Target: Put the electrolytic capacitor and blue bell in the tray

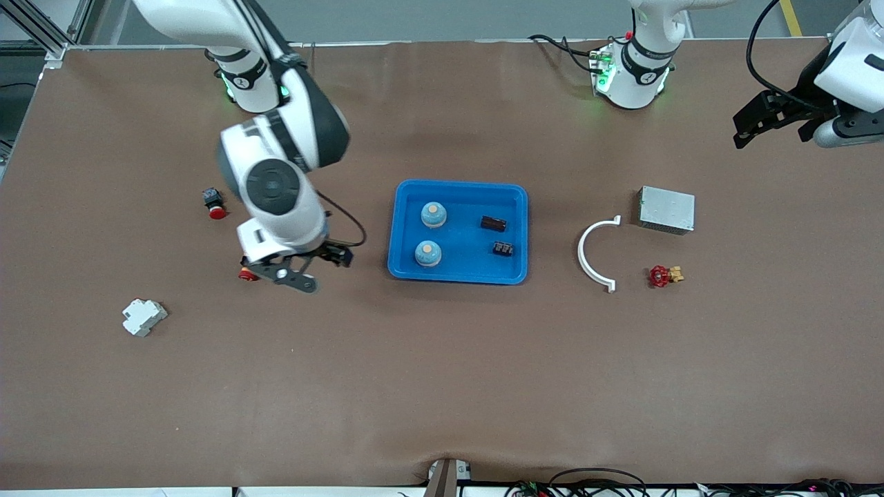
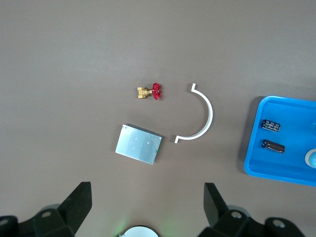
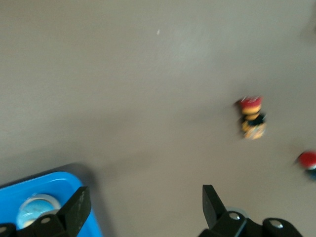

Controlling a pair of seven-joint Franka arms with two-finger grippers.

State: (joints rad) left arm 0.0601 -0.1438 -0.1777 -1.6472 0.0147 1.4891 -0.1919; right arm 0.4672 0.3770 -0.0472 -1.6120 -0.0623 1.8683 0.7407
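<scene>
The bright-blue tray [image 1: 457, 185] lies mid-table. Two blue bells [image 1: 433, 215] [image 1: 427, 253] stand in its half toward the right arm's end. A dark electrolytic capacitor [image 1: 493, 222] and a second dark one [image 1: 503, 248] lie in its other half. My right gripper [image 1: 314, 269] hangs open and empty over bare table, beside the tray toward the right arm's end; its wrist view shows the tray's corner [image 3: 66, 181] and a bell [image 3: 33, 208]. My left gripper [image 1: 773, 128] waits open and empty, raised at the left arm's end. Its wrist view shows the tray [image 2: 256, 165] and capacitor [image 2: 273, 146].
A grey metal box [image 1: 666, 209], a white curved bracket [image 1: 592, 252] and a red-handled valve [image 1: 663, 276] lie toward the left arm's end. A red push button [image 1: 215, 202], another red part [image 1: 246, 275] by the right gripper and a white block [image 1: 143, 317] lie toward the right arm's end.
</scene>
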